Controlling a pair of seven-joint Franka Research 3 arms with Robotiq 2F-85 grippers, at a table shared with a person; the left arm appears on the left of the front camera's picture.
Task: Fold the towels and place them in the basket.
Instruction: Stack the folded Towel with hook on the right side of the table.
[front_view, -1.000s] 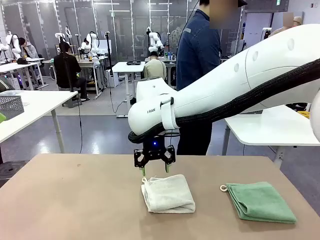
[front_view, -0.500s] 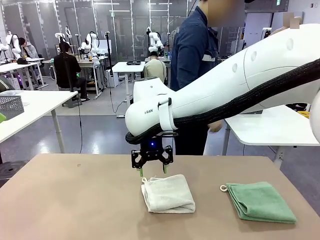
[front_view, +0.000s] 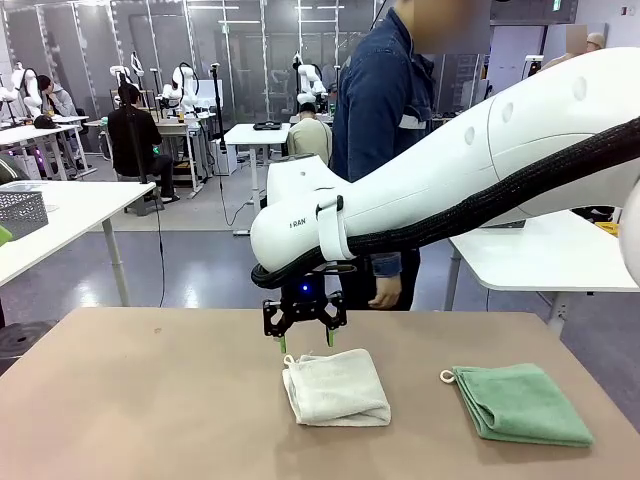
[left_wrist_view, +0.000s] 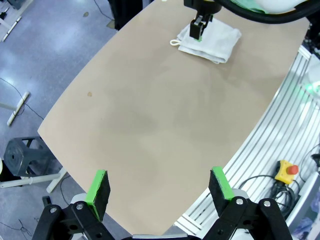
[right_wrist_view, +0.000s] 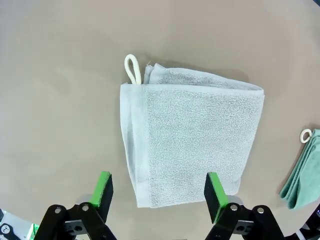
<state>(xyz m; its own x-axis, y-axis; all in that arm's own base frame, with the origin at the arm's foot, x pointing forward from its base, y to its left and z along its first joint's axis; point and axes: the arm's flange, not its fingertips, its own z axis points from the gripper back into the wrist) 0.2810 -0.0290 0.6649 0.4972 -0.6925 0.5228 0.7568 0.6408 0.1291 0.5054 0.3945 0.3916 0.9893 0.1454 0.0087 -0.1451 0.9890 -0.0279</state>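
Beyond your tan worktop's (front_view: 150, 400) far edge lies a grey-blue lab floor (front_view: 190, 270) with white tables (front_view: 60, 215) to either side and further desks (front_view: 262, 135) behind, where a seated person (front_view: 132, 135) works. Dark glass partitions (front_view: 240, 50) line the back wall under even overhead light

Green towel (right_wrist_view: 302, 175) cut off by right wrist frame edge; cream towel (left_wrist_view: 210, 41) partly hidden behind right pincer (left_wrist_view: 198, 31) in left wrist view.
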